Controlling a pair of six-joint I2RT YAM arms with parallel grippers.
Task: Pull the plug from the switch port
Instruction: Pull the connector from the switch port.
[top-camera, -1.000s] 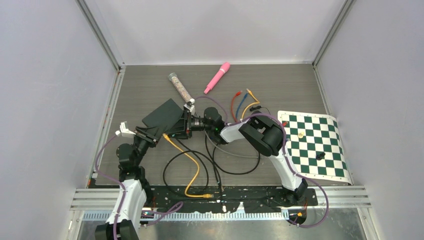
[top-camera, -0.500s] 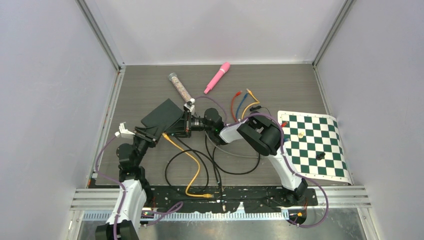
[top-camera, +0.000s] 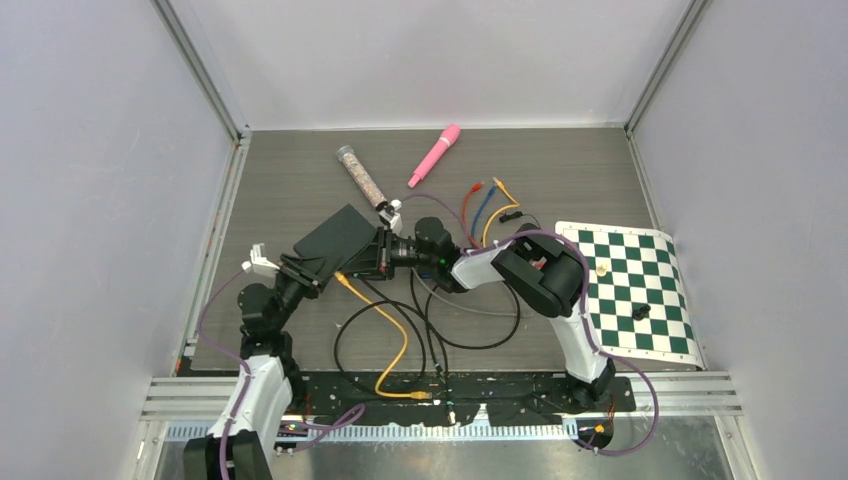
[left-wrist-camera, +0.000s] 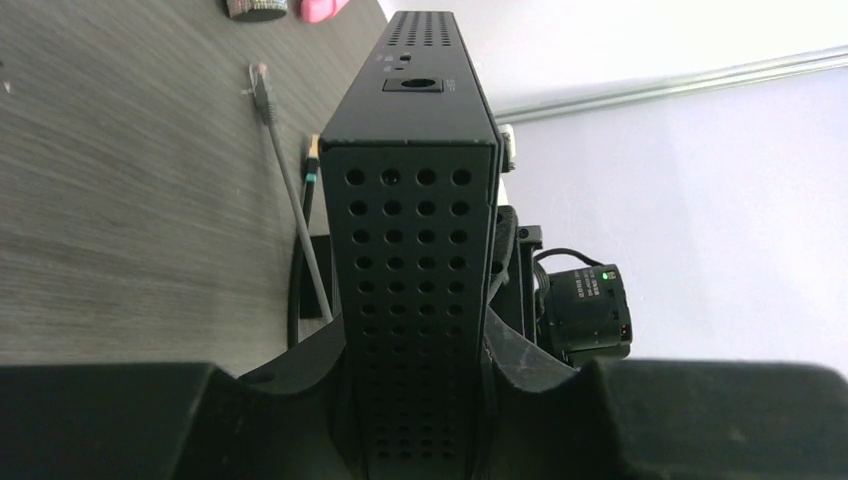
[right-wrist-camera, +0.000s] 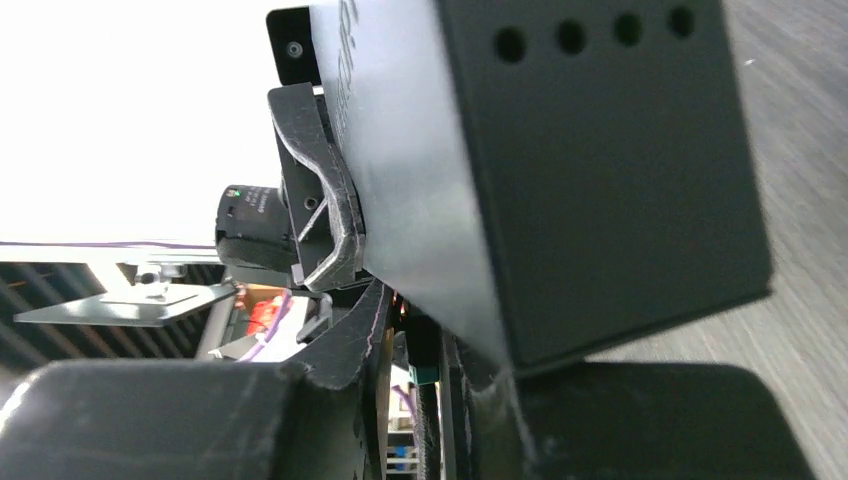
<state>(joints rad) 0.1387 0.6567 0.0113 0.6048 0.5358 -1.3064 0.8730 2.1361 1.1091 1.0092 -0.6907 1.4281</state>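
Observation:
The black perforated switch (top-camera: 335, 238) is held slanted above the table, left of centre. My left gripper (top-camera: 305, 268) is shut on its near-left end. In the left wrist view the switch (left-wrist-camera: 415, 230) runs away from the camera, clamped between both fingers (left-wrist-camera: 300, 350). My right gripper (top-camera: 383, 250) meets the switch's right, port side. In the right wrist view the switch (right-wrist-camera: 560, 170) fills the upper right. The jaws of the right gripper (right-wrist-camera: 420, 320) stand close together around a black plug (right-wrist-camera: 422, 340) with a teal tab. The port itself is hidden.
A yellow cable (top-camera: 385, 320) and black cable loops (top-camera: 470, 340) trail toward the near edge. A pink pen-like object (top-camera: 434, 155) and a clear tube (top-camera: 362, 178) lie behind. Loose coloured cables (top-camera: 483, 205) and a green chessboard mat (top-camera: 630, 290) are at the right.
Both grippers and the switch have shifted a little down and to the right. The right jaws have narrowed around the plug. The yellow cable's end is still at the switch.

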